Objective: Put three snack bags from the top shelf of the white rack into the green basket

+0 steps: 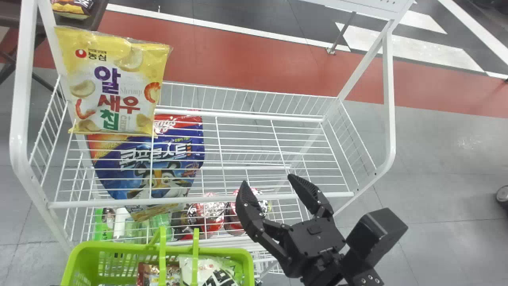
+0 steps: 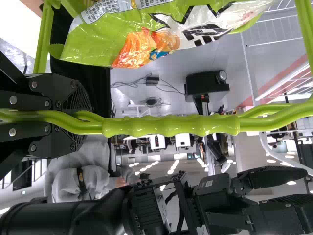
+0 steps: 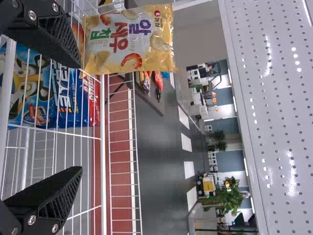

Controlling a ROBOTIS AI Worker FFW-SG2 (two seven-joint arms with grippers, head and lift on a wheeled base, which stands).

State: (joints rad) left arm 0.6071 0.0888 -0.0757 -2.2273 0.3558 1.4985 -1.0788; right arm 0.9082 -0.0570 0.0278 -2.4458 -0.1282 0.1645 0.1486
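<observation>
Within the white rack [image 1: 18, 139], beyond the green basket [image 1: 222, 251] whose handle [image 2: 171, 125] the left hand [image 2: 88, 120] grips, the yellow bag [image 1: 113, 83] stands upright at the top shelf's [image 1: 119, 202] left end, well left of and farther than the right hand [image 1: 268, 180], spread wide and empty.
</observation>
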